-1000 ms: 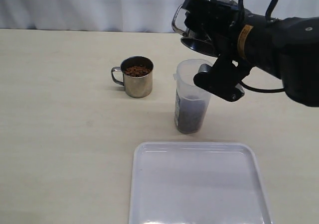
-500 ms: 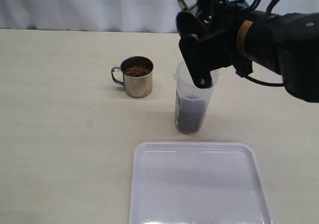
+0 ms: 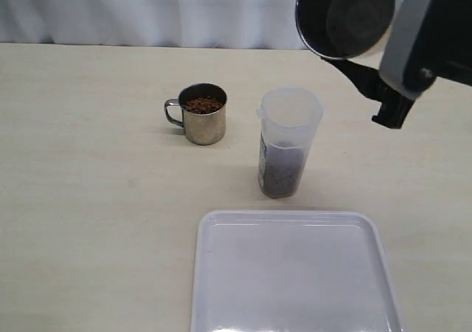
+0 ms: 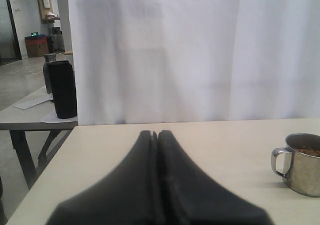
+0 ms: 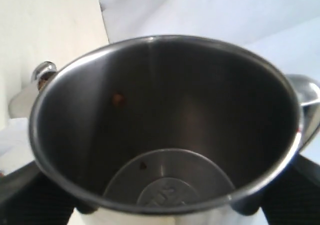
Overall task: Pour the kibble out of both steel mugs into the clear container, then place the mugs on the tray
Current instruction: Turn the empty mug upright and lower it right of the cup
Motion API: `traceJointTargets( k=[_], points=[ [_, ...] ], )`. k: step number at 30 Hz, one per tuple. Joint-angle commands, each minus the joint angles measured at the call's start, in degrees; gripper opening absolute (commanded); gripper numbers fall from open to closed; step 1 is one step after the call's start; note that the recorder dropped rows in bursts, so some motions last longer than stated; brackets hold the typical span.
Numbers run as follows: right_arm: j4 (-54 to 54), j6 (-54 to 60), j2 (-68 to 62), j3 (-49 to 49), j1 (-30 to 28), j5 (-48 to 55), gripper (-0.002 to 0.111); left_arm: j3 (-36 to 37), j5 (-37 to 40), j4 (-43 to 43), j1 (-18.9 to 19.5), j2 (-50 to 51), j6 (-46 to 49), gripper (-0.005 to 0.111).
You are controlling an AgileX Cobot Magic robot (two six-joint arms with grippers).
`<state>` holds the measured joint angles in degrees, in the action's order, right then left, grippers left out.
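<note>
At 1 o'clock from the tall translucent plastic clear container (image 3: 289, 125), well above the table (image 3: 88, 199), the right gripper (image 3: 376, 81) holds a shiny steel mug (image 3: 345, 15), jaws spread wide around its wall. The mug is tipped and nearly empty; one or two reddish-brown kibble pellets (image 5: 118, 99) cling inside. The left gripper (image 4: 154, 134) is closed on nothing. The second steel mug (image 3: 203, 114), full, stands at 10 o'clock from the container; the flat white rectangular tray (image 3: 221, 273) lies at 6 o'clock. Hazards: a low path to the tray can clip the container's rim and topple it, spilling kibble; loose pellets can drop out. Room is widest at 9 o'clock of the container; clear the tray's raised rim.
</note>
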<state>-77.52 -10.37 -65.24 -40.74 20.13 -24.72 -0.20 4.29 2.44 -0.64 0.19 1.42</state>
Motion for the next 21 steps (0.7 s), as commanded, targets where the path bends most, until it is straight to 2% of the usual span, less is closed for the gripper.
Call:
traceJointTargets(
  k=[1,6,9,13,17,21],
  points=[
    [1.9,-2.7,-0.7,4.6,-8.5,-10.6,0.004,0.2,-0.8,-0.1,0.3,-0.2,-0.2,0.0],
    [13.0,-5.9,-6.5,7.1,-19.8,-25.4,0.004,0.2,-0.8,-0.1,0.3,-0.2,-0.2,0.0],
    [13.7,-9.4,-12.4,7.5,-24.8,-29.0,0.004,0.2,-0.8,-0.1,0.3,-0.2,-0.2,0.0],
    [13.7,-8.2,-23.5,7.6,-26.8,-31.1,0.004,0.2,-0.8,-0.1,0.3,-0.2,-0.2,0.0],
    [14.0,1.4,-36.0,7.6,-26.9,-42.8,0.004,0.2,-0.8,-0.1,0.3,-0.2,-0.2,0.0],
    [20.5,7.3,-46.5,7.6,-26.9,-45.2,0.004,0.2,-0.8,-0.1,0.3,-0.2,-0.2,0.0]
  ],
)
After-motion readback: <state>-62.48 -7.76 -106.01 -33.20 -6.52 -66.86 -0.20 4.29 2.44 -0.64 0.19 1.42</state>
